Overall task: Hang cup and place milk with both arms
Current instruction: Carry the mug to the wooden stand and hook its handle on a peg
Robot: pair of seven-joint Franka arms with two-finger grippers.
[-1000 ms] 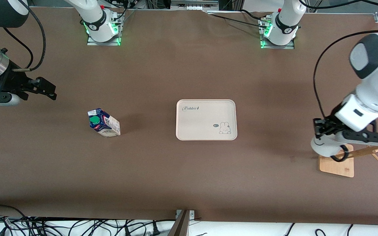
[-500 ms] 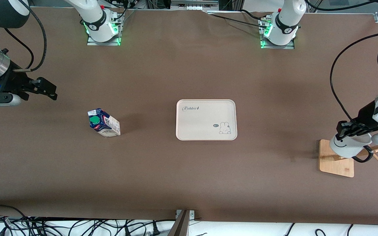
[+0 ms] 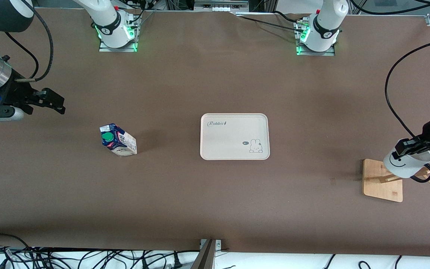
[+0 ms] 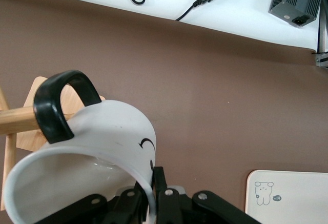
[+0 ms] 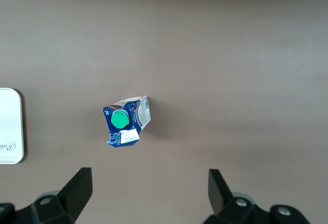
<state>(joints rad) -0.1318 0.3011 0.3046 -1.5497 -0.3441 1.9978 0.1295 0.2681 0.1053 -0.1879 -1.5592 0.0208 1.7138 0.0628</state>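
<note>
Fingers (image 4: 160, 183) of the left gripper (image 3: 412, 146) are clamped on the rim of the cup (image 3: 405, 164), one inside the wall and one outside, beside the smiley face. The cup is held tilted in the air over the wooden rack (image 3: 383, 180) at the left arm's end of the counter (image 3: 200, 82); its black loop handle (image 4: 61, 103) sits around or just against a wooden peg (image 4: 18, 120) of the rack, and which of the two cannot be told. The rack's square base lies at about four o'clock from the tray (image 3: 234, 136).

The right gripper (image 3: 49, 101) hangs over bare counter at the right arm's end, its fingers (image 5: 77, 190) spread wide and holding nothing; this arm waits.

The milk (image 3: 118, 140) stands on the counter at nine o'clock from the tray and well apart from it, green cap (image 3: 107, 137) showing on its dark blue top. It lies at about four o'clock from the right gripper.

The tray, cream with a rabbit drawing (image 3: 255, 145) and a printed word, lies flat at mid-counter with nothing on it.
</note>
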